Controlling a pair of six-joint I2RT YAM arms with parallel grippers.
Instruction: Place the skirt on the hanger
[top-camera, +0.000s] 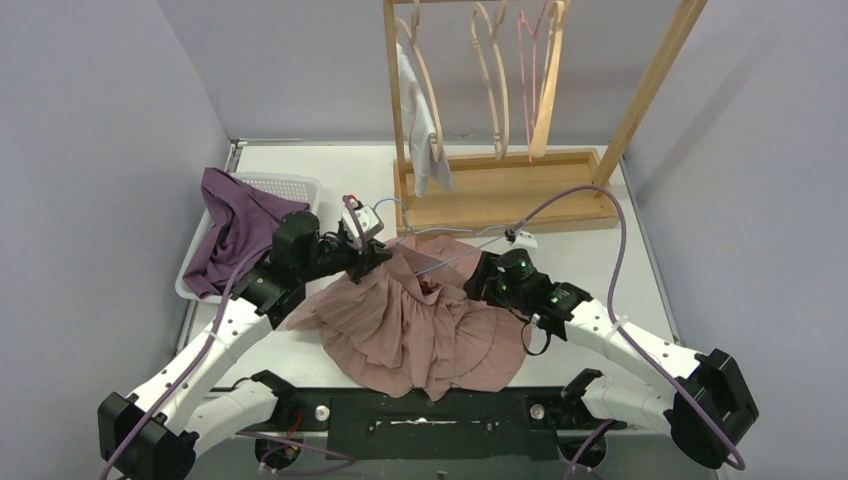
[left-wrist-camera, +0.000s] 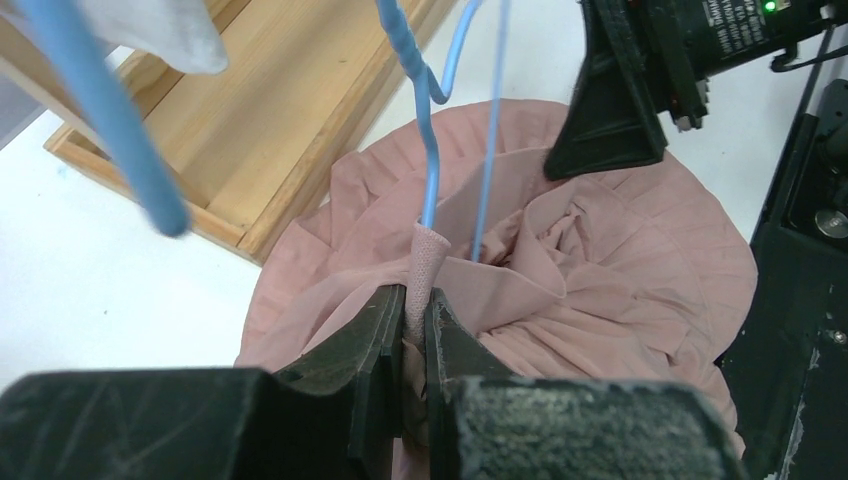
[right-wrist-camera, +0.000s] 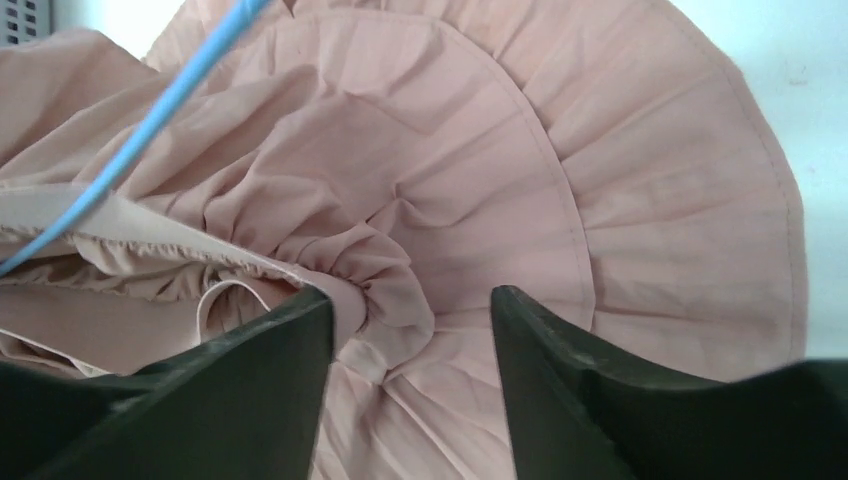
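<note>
Skirt, pink and pleated, lies in a crumpled heap at the centre of the white table in the overhead view, just above the two arm bases. We see the left gripper at the upper left edge of the heap. In its wrist view its two black fingers are clenched on the skirt's waistband, which stands up between them as a narrow strip of cloth. A blue wire hanger comes down from the top of that frame, and its two wires run into the folds just above the pinched waistband.

We see the right gripper at the upper right edge of the heap. In its wrist view its jaws stand apart, released and holding nothing, low over the cloth. A gathered fold touches the inner side of the finger on the left of that frame. The hanger crosses the upper left corner there.

A wooden rack stands at the upper centre of the overhead view, with a white garment hanging on its left side. At the left of the frame a purple cloth drapes over a white basket.
</note>
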